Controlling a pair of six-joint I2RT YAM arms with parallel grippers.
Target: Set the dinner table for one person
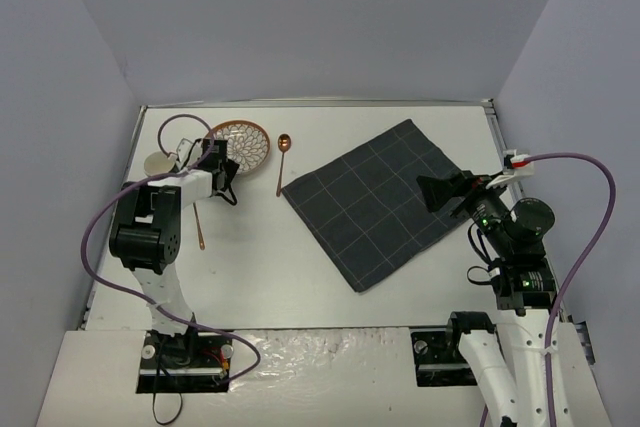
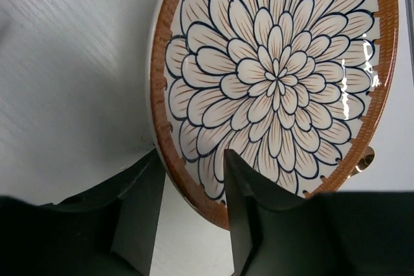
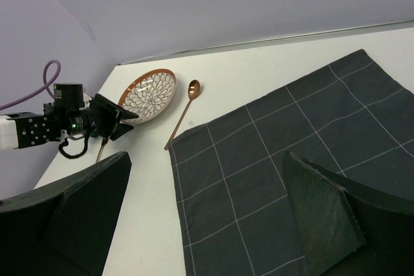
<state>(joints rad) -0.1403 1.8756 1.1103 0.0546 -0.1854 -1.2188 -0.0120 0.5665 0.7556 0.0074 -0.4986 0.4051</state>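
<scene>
White dinner table (image 1: 260,277) lies under both arms, flower-pattern plate (image 1: 243,143) near its far-left corner, left gripper (image 2: 191,156) closing on the plate's rim with one finger inside and one outside, right gripper (image 3: 207,156) gaping wide open and empty over the grey gridded cloth (image 1: 375,202).

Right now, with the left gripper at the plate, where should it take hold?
On the plate's raised orange rim, at the edge nearest the left gripper, coming from that side: one finger inside, one outside. The plate is too wide to span; the rim is thin.
</scene>
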